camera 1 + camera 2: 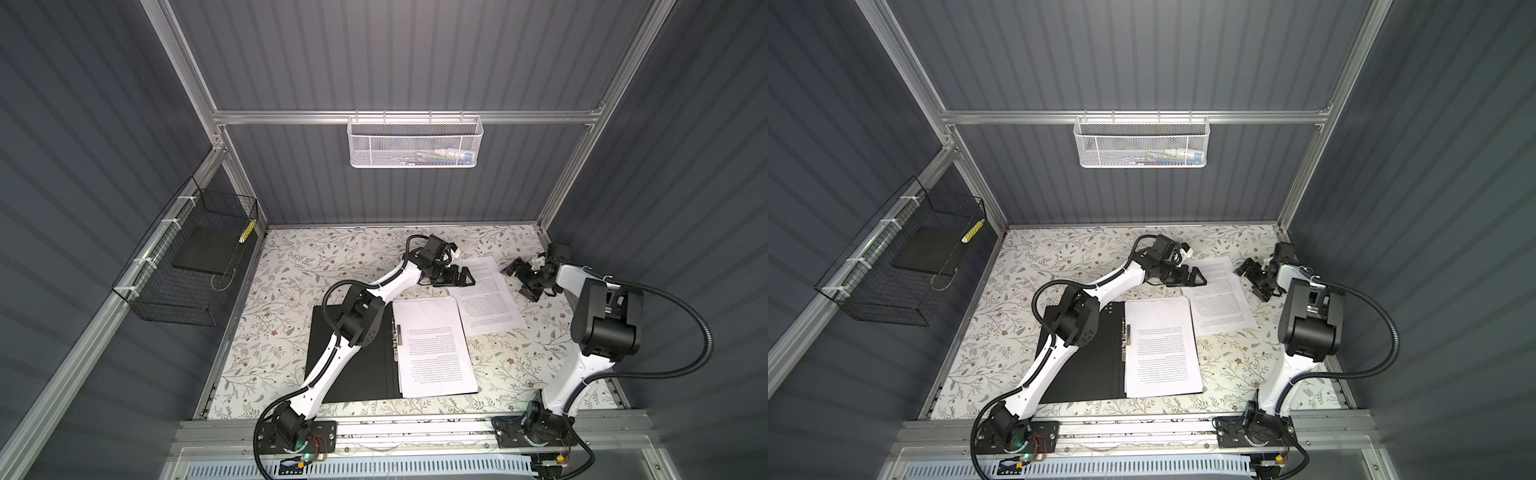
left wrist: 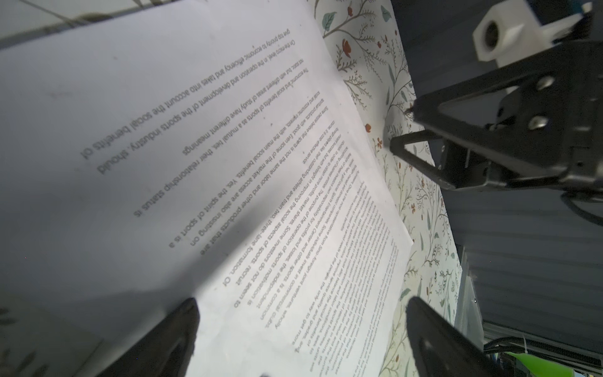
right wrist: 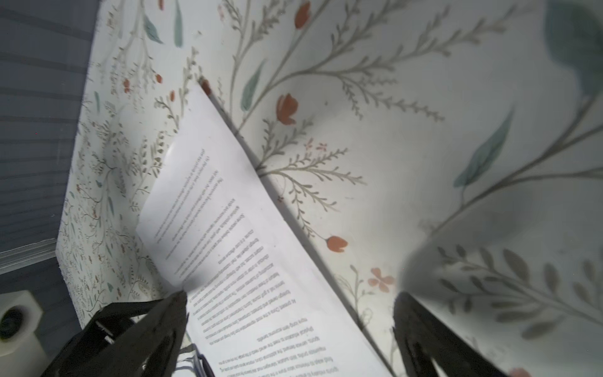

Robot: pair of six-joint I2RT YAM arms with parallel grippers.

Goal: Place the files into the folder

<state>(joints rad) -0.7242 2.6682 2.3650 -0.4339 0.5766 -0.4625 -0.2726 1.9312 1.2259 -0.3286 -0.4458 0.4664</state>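
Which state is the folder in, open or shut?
Open: the folder lies spread flat, black inside up, metal clip exposed, printed sheets on its right half.

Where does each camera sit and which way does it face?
Top views: high at the front, looking down toward the back wall; left arm, right arm, left tool, right tool, folder.
Left wrist: on left arm, facing across the loose sheet to the right tool; own fingers show.
Right wrist: on right arm, facing the loose sheet's edge and table; own fingers show.
Shared: all show the loose sheet.
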